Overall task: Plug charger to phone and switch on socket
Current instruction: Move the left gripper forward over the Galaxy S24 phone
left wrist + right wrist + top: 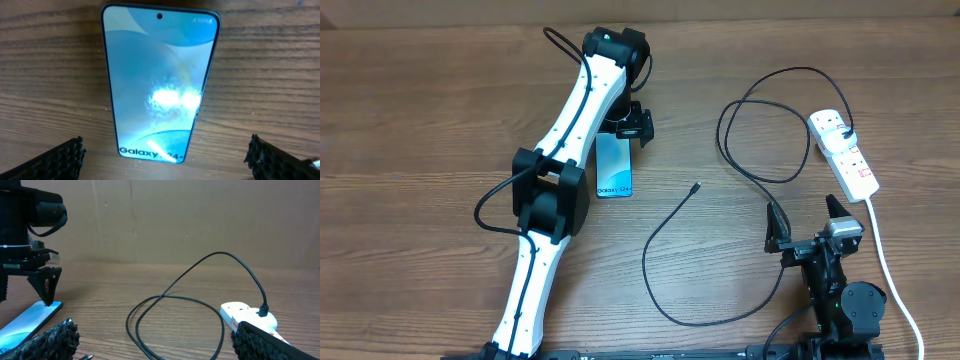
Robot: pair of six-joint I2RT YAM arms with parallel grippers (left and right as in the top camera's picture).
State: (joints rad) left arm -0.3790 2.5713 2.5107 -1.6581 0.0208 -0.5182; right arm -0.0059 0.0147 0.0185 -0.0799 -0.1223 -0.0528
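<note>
The phone [614,170] lies flat on the table with its blue screen lit, and its dark text end [147,152] is nearest my left wrist camera. My left gripper [632,125] hangs open over the phone's far end, fingers [60,160] wide on either side and holding nothing. The charger, a thin black cable [660,290], loops across the table. Its connector tip [694,187] lies free right of the phone, and its black plug [263,311] sits in the white socket [845,150]. My right gripper [807,212] is open and empty near the front edge, pointing at the cable loop [175,297].
The socket's thick white cord [890,270] runs down the right side past my right arm. The left arm [560,180] stretches diagonally over the table's left half. A plain wall [175,220] stands behind the table.
</note>
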